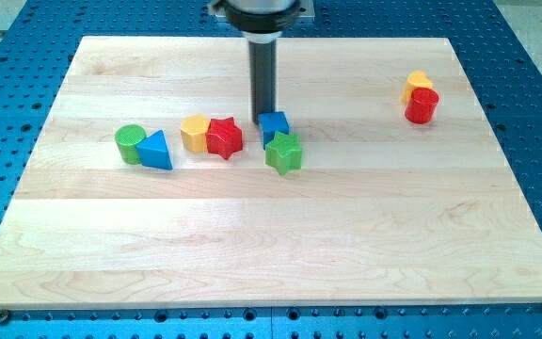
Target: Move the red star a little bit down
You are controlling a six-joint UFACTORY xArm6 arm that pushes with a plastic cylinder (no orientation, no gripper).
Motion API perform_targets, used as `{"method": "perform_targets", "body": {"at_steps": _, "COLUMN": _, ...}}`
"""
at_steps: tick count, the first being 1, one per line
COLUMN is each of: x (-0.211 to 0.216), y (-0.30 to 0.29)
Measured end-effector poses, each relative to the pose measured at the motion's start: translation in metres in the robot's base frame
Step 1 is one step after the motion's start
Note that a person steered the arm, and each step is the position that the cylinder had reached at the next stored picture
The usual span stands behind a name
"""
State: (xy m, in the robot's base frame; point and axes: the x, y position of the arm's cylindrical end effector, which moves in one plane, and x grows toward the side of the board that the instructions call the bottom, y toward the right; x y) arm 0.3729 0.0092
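The red star [224,137] lies on the wooden board [271,235], left of centre, touching a yellow block [195,133] on its left. My tip [264,112] stands just behind the blue cube [273,124], up and to the right of the red star with a small gap between. A green star [284,153] sits just below the blue cube.
A green cylinder [130,143] and a blue triangle [156,151] sit together at the view's left. A yellow block [418,83] and a red cylinder [422,105] sit together at the view's upper right. The board rests on a blue perforated table [534,94].
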Motion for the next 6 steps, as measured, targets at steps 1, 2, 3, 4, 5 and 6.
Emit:
{"method": "perform_targets", "body": {"at_steps": 1, "x": 0.000, "y": 0.039}}
{"method": "perform_targets", "body": {"at_steps": 2, "x": -0.009, "y": 0.044}}
{"method": "perform_targets", "body": {"at_steps": 3, "x": -0.028, "y": 0.028}}
{"method": "perform_targets", "body": {"at_steps": 4, "x": -0.053, "y": 0.000}}
{"method": "perform_targets", "body": {"at_steps": 5, "x": -0.016, "y": -0.042}}
{"method": "perform_targets", "body": {"at_steps": 6, "x": 0.035, "y": -0.046}}
